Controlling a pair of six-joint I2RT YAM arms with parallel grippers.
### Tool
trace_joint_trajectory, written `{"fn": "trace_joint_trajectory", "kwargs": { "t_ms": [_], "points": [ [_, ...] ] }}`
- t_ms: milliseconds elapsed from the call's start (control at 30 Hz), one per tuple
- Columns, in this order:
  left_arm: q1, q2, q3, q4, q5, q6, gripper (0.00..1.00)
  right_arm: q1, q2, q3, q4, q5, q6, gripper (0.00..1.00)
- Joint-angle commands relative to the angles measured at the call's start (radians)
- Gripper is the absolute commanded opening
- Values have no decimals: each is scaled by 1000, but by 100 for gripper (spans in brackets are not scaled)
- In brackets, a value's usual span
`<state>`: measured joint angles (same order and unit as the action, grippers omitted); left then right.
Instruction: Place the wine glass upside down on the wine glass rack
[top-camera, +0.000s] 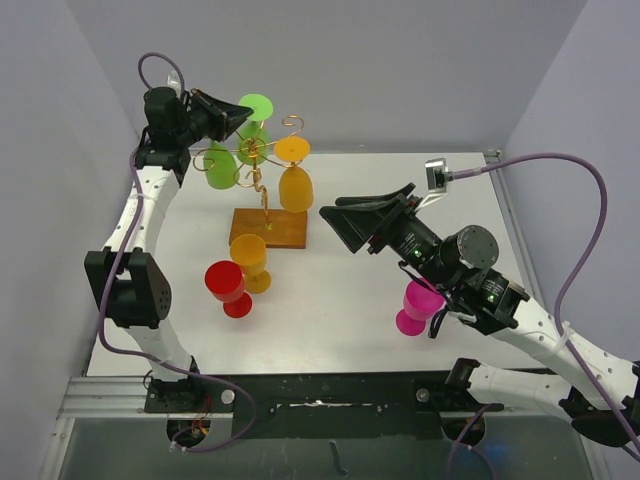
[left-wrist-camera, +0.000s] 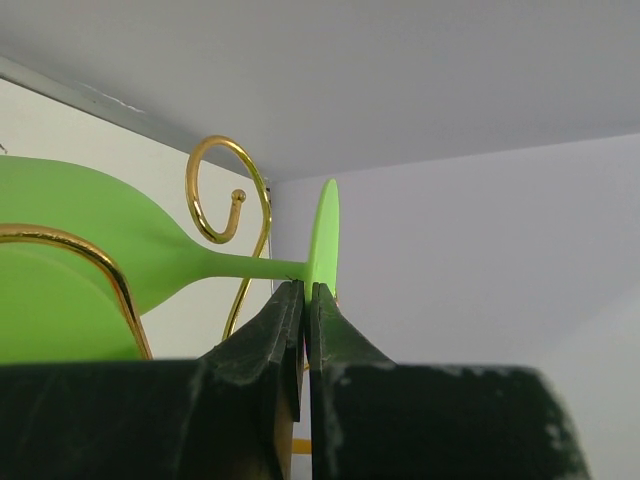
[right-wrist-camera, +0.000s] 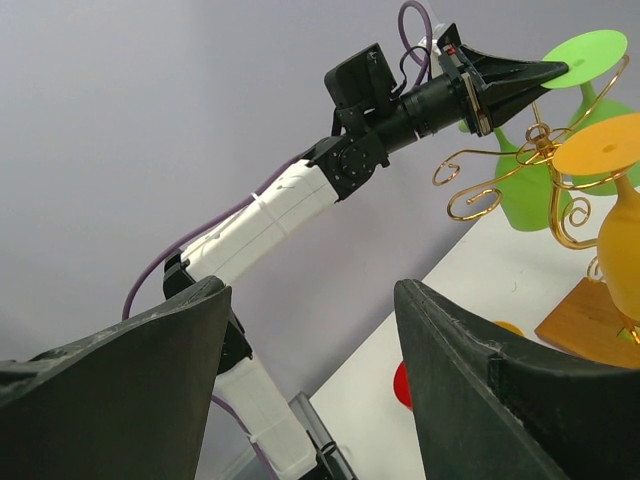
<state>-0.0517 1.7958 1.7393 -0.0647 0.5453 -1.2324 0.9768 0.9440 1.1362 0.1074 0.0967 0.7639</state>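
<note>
1. Hanging step: left tool (left-wrist-camera: 306, 298) clamped shut on the foot rim of the green wine glass (left-wrist-camera: 325, 225), inverted among the scrolls of the wine glass rack (top-camera: 253, 150)
2. Handling: seat the stem fully in its wire curl before releasing; open slowly, withdraw straight
3. Right tool (right-wrist-camera: 308, 300): jaws wide, empty, above the worktop (top-camera: 350, 300)
4. Materials: smooth matte glass, plastic-looking; thin glossy gold wire; flat wooden base (top-camera: 268, 228)

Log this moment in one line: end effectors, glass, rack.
left end effector: shut on green wine glass foot | glass: inverted at wine glass rack, seating unclear | right end effector: open, empty
</note>
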Motion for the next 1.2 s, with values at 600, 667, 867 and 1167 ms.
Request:
{"fn": "trace_joint_trajectory", "kwargs": {
  "t_ms": [600,667,867,1167],
  "points": [
    [-50,105,290,-124,-124,110,0,9,-29,-3,40,38,-13,67],
    [-52,116,310,-133,-127,111,0,7,-25,0,43,38,-17,67],
    [-53,152,374,-178,-151,123,0,8,-14,11,37,36,-18,67],
    [-44,158,394,-206,-164,132,0,9,-11,17,39,32,-17,67]
  ]
}}
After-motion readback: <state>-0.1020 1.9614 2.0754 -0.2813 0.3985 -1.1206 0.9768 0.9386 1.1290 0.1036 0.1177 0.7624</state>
